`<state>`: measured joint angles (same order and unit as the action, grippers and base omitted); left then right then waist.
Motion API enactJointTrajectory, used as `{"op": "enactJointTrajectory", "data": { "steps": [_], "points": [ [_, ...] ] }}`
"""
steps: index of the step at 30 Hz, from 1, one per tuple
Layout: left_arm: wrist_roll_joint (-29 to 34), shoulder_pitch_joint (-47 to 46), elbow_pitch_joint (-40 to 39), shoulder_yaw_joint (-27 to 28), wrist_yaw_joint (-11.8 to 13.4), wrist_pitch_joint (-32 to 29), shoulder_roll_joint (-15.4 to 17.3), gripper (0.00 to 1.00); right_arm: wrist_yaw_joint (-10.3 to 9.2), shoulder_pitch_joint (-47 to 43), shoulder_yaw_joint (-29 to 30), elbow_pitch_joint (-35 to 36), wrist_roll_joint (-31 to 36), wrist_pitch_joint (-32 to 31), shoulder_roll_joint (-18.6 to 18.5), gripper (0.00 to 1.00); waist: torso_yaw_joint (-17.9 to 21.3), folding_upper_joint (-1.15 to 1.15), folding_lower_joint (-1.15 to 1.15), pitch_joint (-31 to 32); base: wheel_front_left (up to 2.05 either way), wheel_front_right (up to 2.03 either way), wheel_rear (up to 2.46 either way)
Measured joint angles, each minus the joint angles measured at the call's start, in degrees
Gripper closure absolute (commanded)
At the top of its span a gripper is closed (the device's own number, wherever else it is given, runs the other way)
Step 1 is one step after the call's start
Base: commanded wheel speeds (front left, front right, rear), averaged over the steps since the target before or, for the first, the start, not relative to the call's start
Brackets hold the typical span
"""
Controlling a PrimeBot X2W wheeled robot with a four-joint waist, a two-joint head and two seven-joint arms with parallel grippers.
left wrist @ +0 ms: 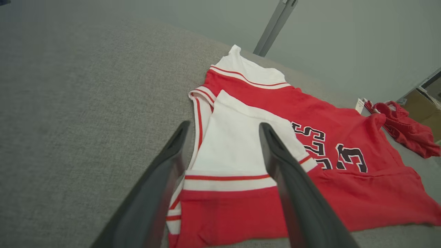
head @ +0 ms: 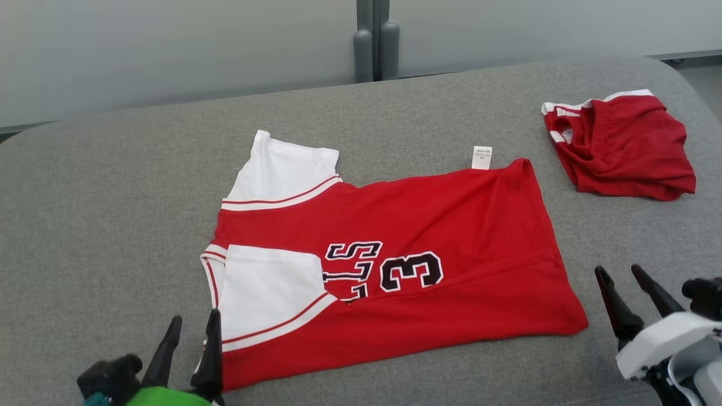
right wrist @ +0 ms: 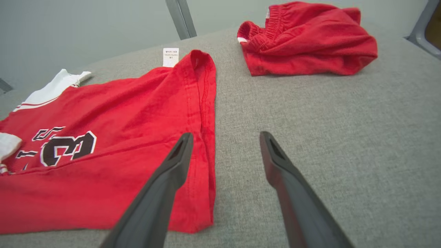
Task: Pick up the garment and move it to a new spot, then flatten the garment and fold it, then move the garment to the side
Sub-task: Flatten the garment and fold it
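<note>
The garment [head: 428, 225] is a red jersey with white sleeves and black lettering. It lies spread on the grey table [head: 113, 186], and its near long edge is folded over toward the middle. A white label [head: 481, 157] sticks out at its far hem. My left gripper [head: 194, 327] stands open at the jersey's near left corner, by the white sleeve [left wrist: 234, 144]. My right gripper [head: 620, 270] is open just past the near right hem corner [right wrist: 203, 206]. Nothing is between either pair of fingers.
Crumpled red shorts [head: 623, 144] with white trim lie at the table's far right, also seen as shorts [right wrist: 306, 38] ahead of the right gripper. A grey post [head: 375, 45] rises behind the table's far edge. Bare grey cloth stretches left of the jersey.
</note>
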<state>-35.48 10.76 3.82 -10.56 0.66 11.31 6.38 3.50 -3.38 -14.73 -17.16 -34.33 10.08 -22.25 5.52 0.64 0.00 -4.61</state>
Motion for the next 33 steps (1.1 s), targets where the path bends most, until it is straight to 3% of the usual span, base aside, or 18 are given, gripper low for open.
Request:
{"op": "enactJointTrajectory", "data": {
  "steps": [11,20,33],
  "points": [
    [2.5,-20.8,0.1,-3.2,-0.7,-8.0,1.4,0.00,0.09,12.6,-2.7,3.4,3.3,-2.9,-1.0,0.00,0.6,0.00,0.00,-5.0,0.00,0.00,0.00],
    [4.1,-36.8,9.1,-3.5,0.9,-15.3,1.6,0.00,0.69,19.7,-5.5,4.1,4.6,-5.1,1.0,0.00,1.9,0.00,0.00,-11.5,0.00,0.00,0.00],
    [7.3,-51.7,19.0,-3.4,2.4,-20.2,2.9,0.00,1.29,27.9,-7.3,5.1,6.2,-5.5,3.1,0.00,5.5,0.00,0.00,-21.5,0.00,0.00,0.00]
  ]
}}
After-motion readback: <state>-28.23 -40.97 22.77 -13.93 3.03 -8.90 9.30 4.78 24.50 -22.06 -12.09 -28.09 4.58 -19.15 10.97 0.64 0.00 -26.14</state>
